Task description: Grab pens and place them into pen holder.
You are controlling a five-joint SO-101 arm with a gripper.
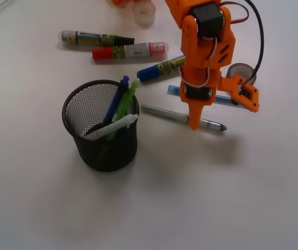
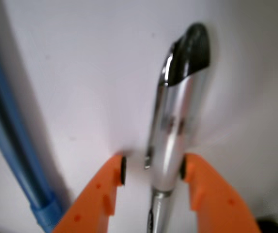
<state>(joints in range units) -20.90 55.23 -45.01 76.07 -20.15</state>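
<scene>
Pen holder (image 1: 101,127) is standing nearest the front edge of the tabletop (image 1: 201,198), already carrying the green, white and dark blue pens. Behind it, toward the middle, the pincer (image 2: 153,170) is straddling the silver-grey pen (image 2: 172,131), jaws apart, not yet clamped. Pen is lying flat, glossy, dark-tipped. Risk: the round barrel rolling or squirting out on closing. Light blue pen (image 2: 12,141) is lying just beyond.
</scene>
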